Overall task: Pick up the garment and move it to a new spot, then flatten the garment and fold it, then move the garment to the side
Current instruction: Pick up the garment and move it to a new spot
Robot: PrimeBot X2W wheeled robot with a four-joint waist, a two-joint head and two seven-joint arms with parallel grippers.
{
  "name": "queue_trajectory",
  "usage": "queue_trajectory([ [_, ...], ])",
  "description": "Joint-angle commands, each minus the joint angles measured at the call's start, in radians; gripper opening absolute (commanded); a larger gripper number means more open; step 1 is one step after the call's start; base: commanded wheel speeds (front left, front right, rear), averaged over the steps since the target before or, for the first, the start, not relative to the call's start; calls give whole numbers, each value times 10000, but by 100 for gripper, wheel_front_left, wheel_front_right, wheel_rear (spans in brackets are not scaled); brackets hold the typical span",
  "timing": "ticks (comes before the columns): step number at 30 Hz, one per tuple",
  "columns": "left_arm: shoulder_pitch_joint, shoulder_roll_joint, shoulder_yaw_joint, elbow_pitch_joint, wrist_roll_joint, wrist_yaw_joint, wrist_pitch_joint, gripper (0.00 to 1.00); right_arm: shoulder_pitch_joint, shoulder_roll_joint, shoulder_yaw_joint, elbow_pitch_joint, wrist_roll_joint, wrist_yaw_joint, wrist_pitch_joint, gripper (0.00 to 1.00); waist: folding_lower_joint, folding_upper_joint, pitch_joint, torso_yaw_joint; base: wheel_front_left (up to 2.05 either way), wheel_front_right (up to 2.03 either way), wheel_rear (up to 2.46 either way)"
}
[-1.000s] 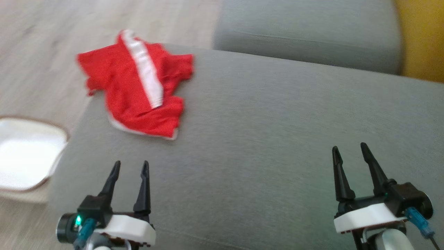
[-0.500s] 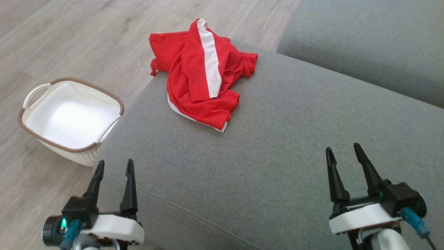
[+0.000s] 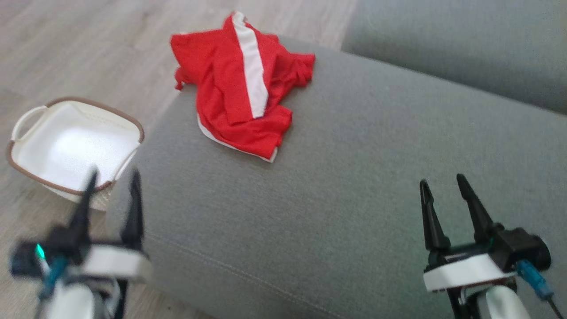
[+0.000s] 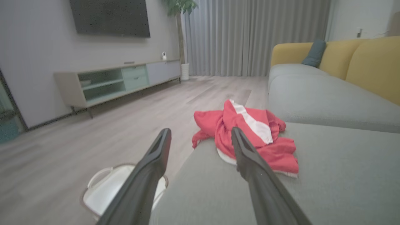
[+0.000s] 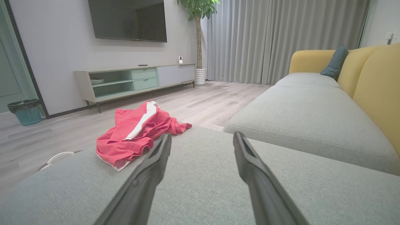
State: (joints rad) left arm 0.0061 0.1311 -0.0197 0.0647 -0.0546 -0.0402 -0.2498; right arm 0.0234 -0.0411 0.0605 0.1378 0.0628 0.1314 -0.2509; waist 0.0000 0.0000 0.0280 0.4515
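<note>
While the garment [image 3: 241, 88] lies on the cushion [image 3: 354, 186], a basket [image 3: 66, 146] stands beside.

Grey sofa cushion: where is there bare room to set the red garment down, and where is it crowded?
Bare: middle of the grey fabric cushion, between the crumpled red white-striped garment and the open right gripper. Crowded: the far-left corner under that garment, and the near-left edge by the left gripper and white plastic basket.
</note>
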Motion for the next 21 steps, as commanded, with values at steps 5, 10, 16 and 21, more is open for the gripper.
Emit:
queue_trajectory([
  [5, -2852, 1087, 231, -293, 248, -444, 51, 100, -1010, -91, 240, -570, -159, -7, -109, 100, 0, 0, 1132, -900, 0, 0, 0],
  [10, -5492, 1958, -202, 389, 11, -791, 648, 100, -1587, -91, 437, -795, -467, -7, -109, 100, 0, 0, 2191, -1808, 0, 0, 0],
  [16, -8021, 2709, -1502, 1903, -708, -896, 2061, 100, -2112, -91, 616, -1216, -730, -7, -109, 100, 0, 0, 3337, -2848, 0, 0, 0],
  [21, -9399, 3376, -2637, 3228, -1968, -902, 3380, 100, -2502, -91, 754, -1683, -878, -7, -109, 100, 0, 0, 4290, -3568, 0, 0, 0],
])
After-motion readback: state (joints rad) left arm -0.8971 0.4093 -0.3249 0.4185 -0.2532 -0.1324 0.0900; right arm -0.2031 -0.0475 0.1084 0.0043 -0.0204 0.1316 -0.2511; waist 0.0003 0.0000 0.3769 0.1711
